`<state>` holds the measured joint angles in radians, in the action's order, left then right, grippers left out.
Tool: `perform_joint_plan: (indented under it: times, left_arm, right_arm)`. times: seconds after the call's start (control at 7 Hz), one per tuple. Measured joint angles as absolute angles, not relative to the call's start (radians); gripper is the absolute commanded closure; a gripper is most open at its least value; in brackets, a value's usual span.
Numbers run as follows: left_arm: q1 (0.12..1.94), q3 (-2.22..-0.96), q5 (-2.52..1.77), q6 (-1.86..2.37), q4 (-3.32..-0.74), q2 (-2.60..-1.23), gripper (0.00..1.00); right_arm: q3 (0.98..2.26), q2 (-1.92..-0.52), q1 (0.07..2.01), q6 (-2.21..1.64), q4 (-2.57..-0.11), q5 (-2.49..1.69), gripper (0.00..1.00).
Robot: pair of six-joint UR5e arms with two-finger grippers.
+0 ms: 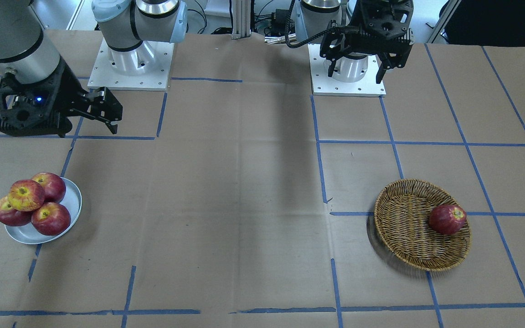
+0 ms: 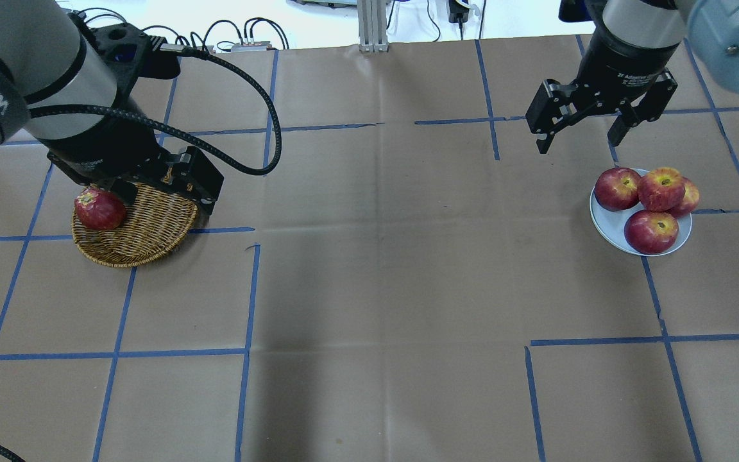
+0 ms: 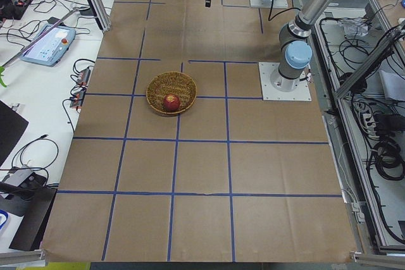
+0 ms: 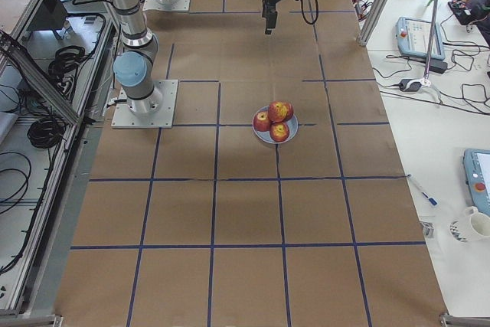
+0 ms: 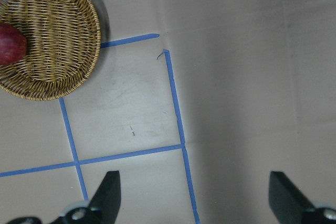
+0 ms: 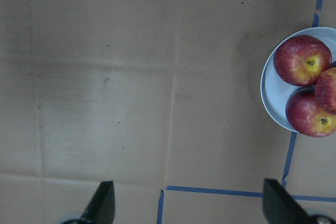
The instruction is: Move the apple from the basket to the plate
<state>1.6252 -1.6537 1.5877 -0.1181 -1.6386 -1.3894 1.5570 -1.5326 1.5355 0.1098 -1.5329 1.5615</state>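
Observation:
The pale apple (image 1: 26,195) with yellow patches lies on top of three dark red apples on the small grey-white plate (image 1: 74,206); it also shows in the overhead view (image 2: 661,188). The brown wicker basket (image 1: 404,223) holds one dark red apple (image 1: 447,219). My right gripper (image 1: 113,111) is open and empty, hovering behind the plate (image 2: 605,223). My left gripper (image 1: 355,73) is open and empty, high up near its base; in the overhead view its arm covers part of the basket (image 2: 145,239).
The table is covered in brown paper with a grid of blue tape. The two arm bases (image 1: 129,68) stand at the robot's edge. The left wrist view shows the basket (image 5: 58,35) at its top left, the right wrist view the plate (image 6: 269,95) at its right edge.

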Motion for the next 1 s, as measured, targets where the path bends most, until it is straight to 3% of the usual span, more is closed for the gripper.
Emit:
perform_joint_plan:
  times: [1.0]
  left_arm:
    - [1.625, -1.656, 1.588, -0.118, -1.64, -1.387, 0.01]
  right_arm:
    - [1.612, -1.593, 1.543, 0.02, -1.564, 1.56, 0.0]
